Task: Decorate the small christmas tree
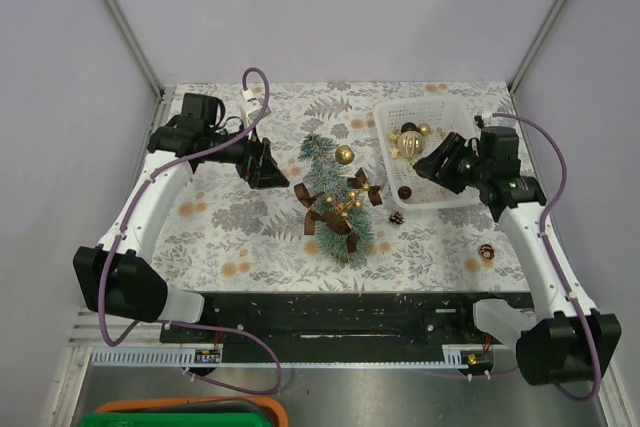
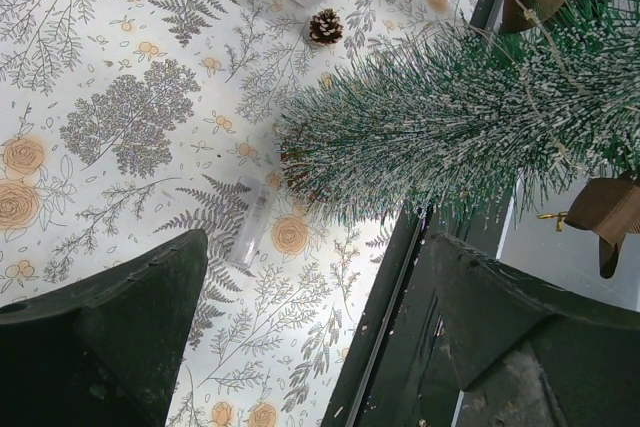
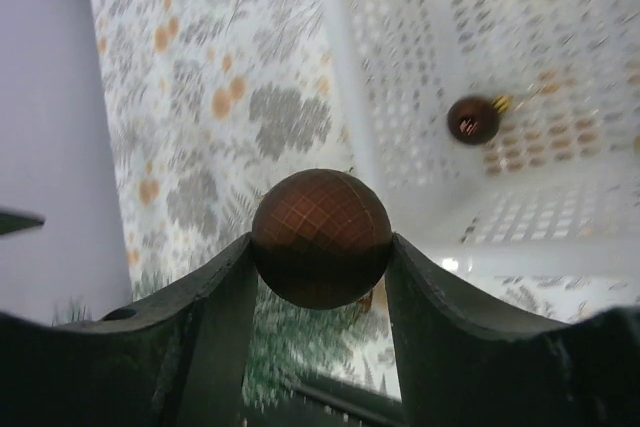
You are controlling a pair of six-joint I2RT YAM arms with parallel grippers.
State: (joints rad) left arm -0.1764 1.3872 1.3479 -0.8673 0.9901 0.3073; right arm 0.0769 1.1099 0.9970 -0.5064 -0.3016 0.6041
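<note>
The small christmas tree (image 1: 335,197) stands mid-table, frosted green, with a gold bauble (image 1: 344,154) and brown bows (image 1: 364,183) on it. My left gripper (image 1: 272,165) hovers just left of the tree, open and holding nothing. In the left wrist view the tree's bristles (image 2: 450,117) fill the upper right, beyond the open left gripper (image 2: 315,287). My right gripper (image 1: 428,169) is over the white basket (image 1: 420,100). In the right wrist view the right gripper (image 3: 320,252) is shut on a brown checked bauble (image 3: 320,217).
More baubles lie in the basket (image 3: 400,67), among them a dark one (image 3: 473,119). Pine cones (image 1: 397,217) (image 1: 486,252) lie on the fern-patterned cloth (image 1: 230,217), and a small clear tube (image 2: 250,222) lies near the tree. Grey walls enclose three sides.
</note>
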